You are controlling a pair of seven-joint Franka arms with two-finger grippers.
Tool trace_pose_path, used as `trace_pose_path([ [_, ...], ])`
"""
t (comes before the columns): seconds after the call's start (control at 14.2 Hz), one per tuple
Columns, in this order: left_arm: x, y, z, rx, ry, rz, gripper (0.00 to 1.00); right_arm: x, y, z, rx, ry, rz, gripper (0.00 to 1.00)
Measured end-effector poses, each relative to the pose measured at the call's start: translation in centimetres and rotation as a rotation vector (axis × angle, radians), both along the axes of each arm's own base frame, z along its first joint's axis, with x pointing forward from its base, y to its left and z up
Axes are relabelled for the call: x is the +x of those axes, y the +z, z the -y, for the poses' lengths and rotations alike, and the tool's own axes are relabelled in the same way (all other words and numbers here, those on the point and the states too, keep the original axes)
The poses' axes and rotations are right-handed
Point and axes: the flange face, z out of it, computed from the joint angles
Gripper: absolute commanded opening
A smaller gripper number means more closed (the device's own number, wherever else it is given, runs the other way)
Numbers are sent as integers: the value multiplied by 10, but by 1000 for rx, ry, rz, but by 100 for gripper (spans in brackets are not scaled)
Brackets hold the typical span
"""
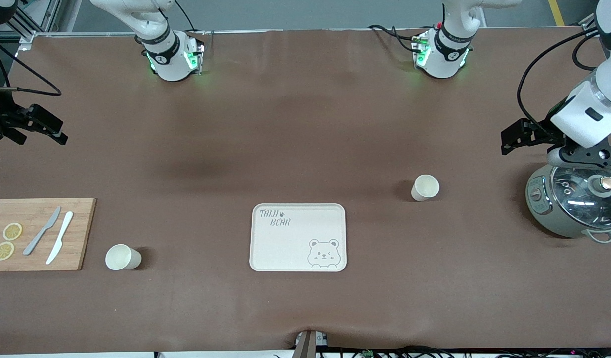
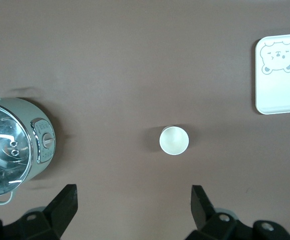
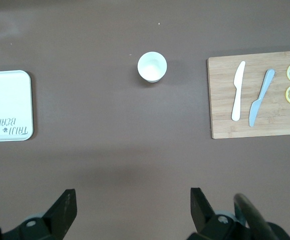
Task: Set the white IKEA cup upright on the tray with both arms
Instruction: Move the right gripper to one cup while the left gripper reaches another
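Observation:
The cream tray (image 1: 285, 248) with "TAIJI BEAR" lettering and a winking bear lies empty near the table's middle. It also shows in the left wrist view (image 2: 285, 85) and the right wrist view (image 3: 4, 95). One white cup (image 1: 425, 187) stands upright toward the left arm's end and shows in the left wrist view (image 2: 174, 140). A second white cup (image 1: 122, 257) stands upright beside the cutting board and shows in the right wrist view (image 3: 152, 66). My left gripper (image 1: 509, 140) (image 2: 133, 192) is open and empty, high over bare table. My right gripper (image 1: 56, 130) (image 3: 133, 195) is open and empty, high over bare table.
A grey-green cooker with a glass lid (image 1: 573, 204) (image 2: 14, 145) stands at the left arm's end. A wooden cutting board (image 1: 79, 233) (image 3: 270, 125) at the right arm's end carries two knives (image 1: 50, 236) and two lemon slices (image 1: 8, 241).

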Motion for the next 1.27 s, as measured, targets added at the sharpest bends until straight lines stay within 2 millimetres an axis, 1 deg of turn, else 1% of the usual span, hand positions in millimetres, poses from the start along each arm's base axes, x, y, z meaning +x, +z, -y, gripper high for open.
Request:
trace_pose_path([
  [0.21,1,-1,1,0,-13,0,100,0,0,0,0,-1,0,100],
  [0.28,3,-6,6,0,-27,0,100,0,0,1,0,-1,1,100],
  [0.35,7,-18,14,-1,-40,-1,100,0,1,1,0,-2,5,100],
  [0.49,20,-58,39,-1,-73,-19,100,2,2,2,-1,-3,16,100],
  [0.63,29,-103,55,1,-93,-68,100,7,-4,5,0,-8,8,100],
  [0.77,31,-148,57,-1,-94,-63,100,19,-21,7,1,-12,-12,100],
  [0.84,27,-171,55,-5,-92,-39,100,27,-32,8,2,-12,-20,100],
  [0.91,18,-196,51,-8,-90,-17,100,38,-45,8,3,-11,-33,100],
  [1.05,-9,-240,44,-10,-88,5,100,64,-73,6,5,-3,-65,100],
  [1.2,-35,-272,39,-13,-87,32,100,90,-104,-5,6,17,-94,100],
  [1.27,-45,-285,36,-15,-86,50,100,103,-120,-13,5,29,-92,100],
])
